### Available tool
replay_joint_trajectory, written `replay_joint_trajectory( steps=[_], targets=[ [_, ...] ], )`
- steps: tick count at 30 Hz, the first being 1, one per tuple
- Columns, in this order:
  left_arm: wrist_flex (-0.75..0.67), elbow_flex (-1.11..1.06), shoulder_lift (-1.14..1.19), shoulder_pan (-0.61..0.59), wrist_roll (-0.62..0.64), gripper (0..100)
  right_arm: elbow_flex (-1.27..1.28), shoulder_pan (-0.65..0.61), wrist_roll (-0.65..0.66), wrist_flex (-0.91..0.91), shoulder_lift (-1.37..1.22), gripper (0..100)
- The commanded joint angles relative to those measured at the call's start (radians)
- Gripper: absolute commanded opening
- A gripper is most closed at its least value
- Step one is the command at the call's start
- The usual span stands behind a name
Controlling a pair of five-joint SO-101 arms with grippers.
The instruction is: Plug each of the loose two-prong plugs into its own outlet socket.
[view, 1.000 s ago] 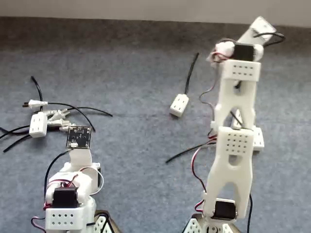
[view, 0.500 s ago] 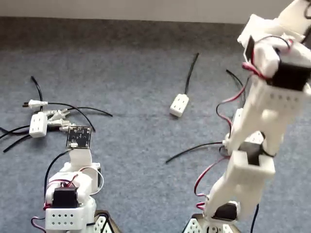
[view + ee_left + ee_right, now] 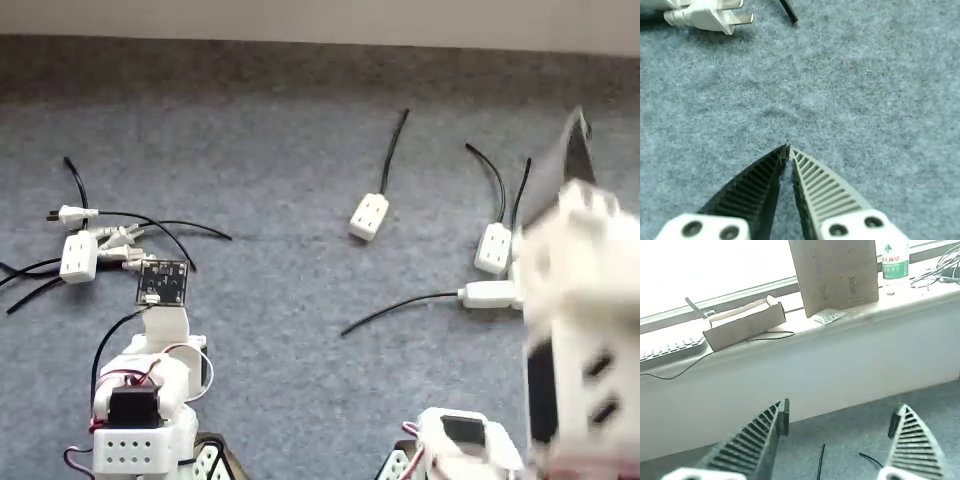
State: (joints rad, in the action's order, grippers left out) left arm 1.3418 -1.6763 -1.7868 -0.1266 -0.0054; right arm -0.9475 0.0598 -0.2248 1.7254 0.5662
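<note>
We find the left gripper [image 3: 788, 151] pinched closed on nothing, its tips meeting just above the grey carpet [image 3: 865, 90]. Ahead of it a white two-prong plug [image 3: 702, 19] lies on its side with both prongs bare, and a black cord end [image 3: 789, 10] lies near it. From above, the left arm [image 3: 140, 395] sits folded low at the near left. Beyond it we see a cluster: the left outlet [image 3: 78, 257], a far plug [image 3: 72, 213] lying loose just behind that outlet, and a tangle of plugs [image 3: 120, 243] right beside it (we cannot tell whether any of them is seated). The middle outlet [image 3: 369, 216] lies alone mid-table, its black cord running toward the far side. The right outlet [image 3: 493, 248] lies close to the blurred right arm [image 3: 575, 320]. Another outlet lies just in front of this outlet but apart from it, its cord trailing toward the centre. The right gripper [image 3: 842, 415] is spread wide and holds nothing. It points at a white wall and sill [image 3: 840, 325] carrying a cardboard box [image 3: 745, 325].
</note>
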Motion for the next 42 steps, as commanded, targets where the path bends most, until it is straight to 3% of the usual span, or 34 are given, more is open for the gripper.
replay_joint_trajectory(
  steps=[1, 10, 17, 24, 33, 37, 40, 42],
  targets=[
    [-0.012, -0.019, 0.001, 0.012, 0.002, 1, 0.283, -0.01, 0.015, 0.035, 0.193, 31.3],
    [-0.009, -0.019, 0.001, 0.182, 0.0, 1, 0.928, -0.015, 0.184, 0.025, 0.562, 31.3],
    [-0.012, -0.008, 0.001, 0.188, 0.0, 1, 1.451, -0.008, 0.33, -0.059, 0.769, 31.3],
    [-0.017, 0.154, 0.001, 0.099, 0.005, 1, 1.879, -0.013, 0.339, -0.162, 0.931, 31.3],
    [-0.18, 0.446, -0.001, 0.044, -0.009, 1, 2.003, -0.015, 0.347, -0.216, 1.112, 31.3],
    [-0.252, 0.608, 0.001, -0.039, -0.141, 1, 2.058, -0.015, 0.35, -0.268, 1.112, 31.3],
    [-0.344, 0.707, 0.013, -0.096, -0.169, 1, 2.103, -0.015, 0.405, -0.311, 1.112, 31.3],
    [-0.397, 0.737, 0.042, -0.139, -0.166, 7, 2.161, -0.015, 0.416, -0.361, 1.112, 31.3]
  ],
)
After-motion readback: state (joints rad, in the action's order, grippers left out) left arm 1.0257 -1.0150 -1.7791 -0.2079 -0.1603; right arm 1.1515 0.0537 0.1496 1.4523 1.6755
